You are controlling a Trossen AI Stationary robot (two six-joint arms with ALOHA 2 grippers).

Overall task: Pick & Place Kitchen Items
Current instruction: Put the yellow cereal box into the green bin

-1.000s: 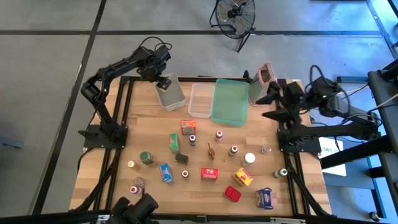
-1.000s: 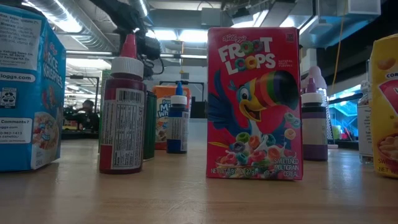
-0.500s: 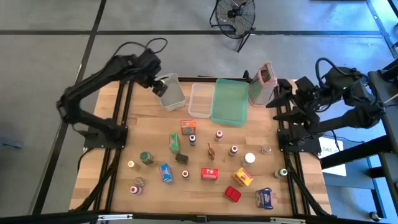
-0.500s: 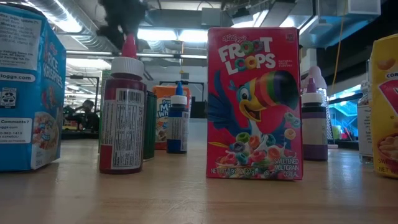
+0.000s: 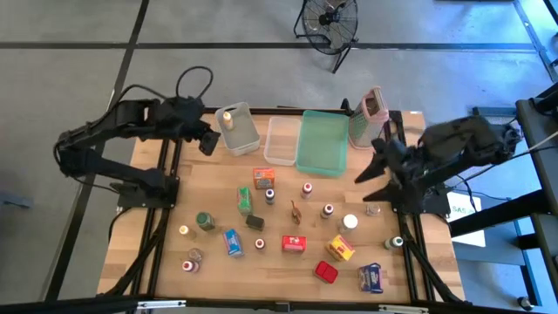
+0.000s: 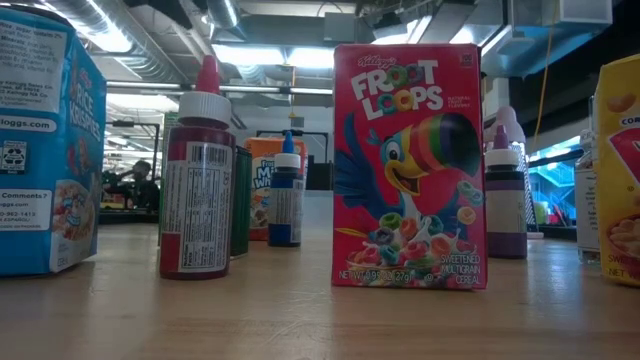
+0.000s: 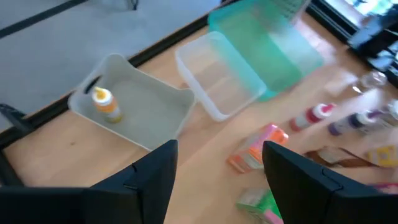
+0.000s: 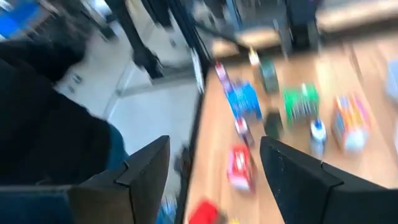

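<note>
Blue cereal box and yellow box — cut off by the low view's edges.

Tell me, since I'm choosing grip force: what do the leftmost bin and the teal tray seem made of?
Leftmost bin: probably thin opaque plastic, since the wood doesn't show through its walls. Teal tray: likely translucent tinted plastic, smooth with a slight sheen.

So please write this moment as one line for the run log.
left hand: open, empty, beside grey bin | small yellow bottle: in grey bin | right hand: open, empty, above table's right side | other items: on table
</note>
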